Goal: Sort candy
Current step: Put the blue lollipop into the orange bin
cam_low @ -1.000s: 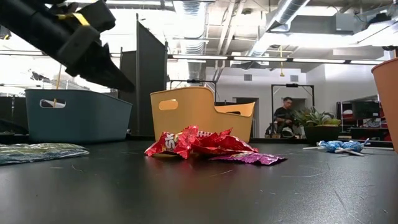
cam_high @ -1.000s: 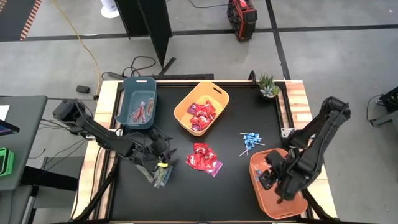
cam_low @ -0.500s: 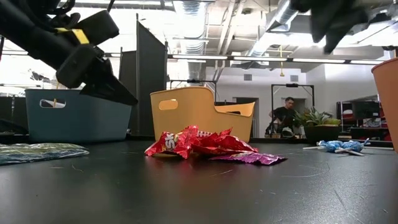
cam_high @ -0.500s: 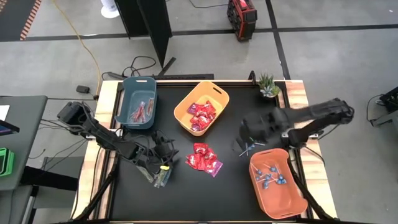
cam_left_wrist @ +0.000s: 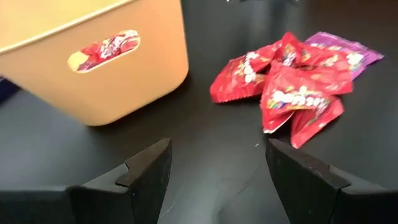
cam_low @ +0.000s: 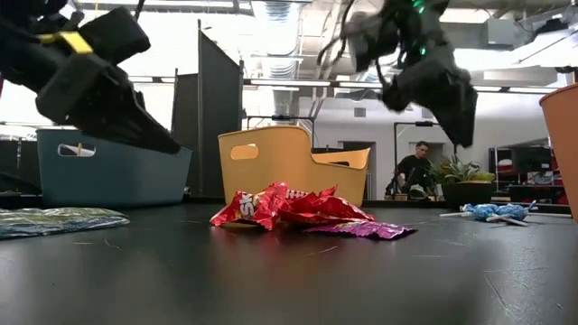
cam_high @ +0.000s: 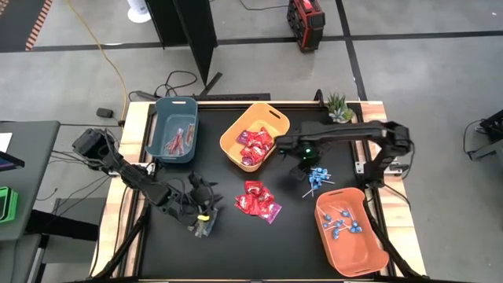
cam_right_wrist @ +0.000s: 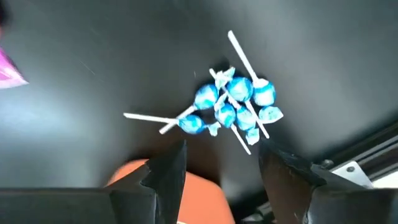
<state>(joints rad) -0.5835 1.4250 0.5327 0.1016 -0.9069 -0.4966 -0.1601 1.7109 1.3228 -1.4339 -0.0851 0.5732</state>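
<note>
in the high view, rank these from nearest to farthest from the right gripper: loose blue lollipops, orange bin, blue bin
Measured from the right gripper:
1. Loose blue lollipops: on the table right beside it, toward the right edge.
2. Orange bin: front right corner, already holding lollipops.
3. Blue bin: far across the table, back left corner.

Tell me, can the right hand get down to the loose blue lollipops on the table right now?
Probably yes. The right hand hangs open just above the blue lollipops, and nothing lies between them.
</note>
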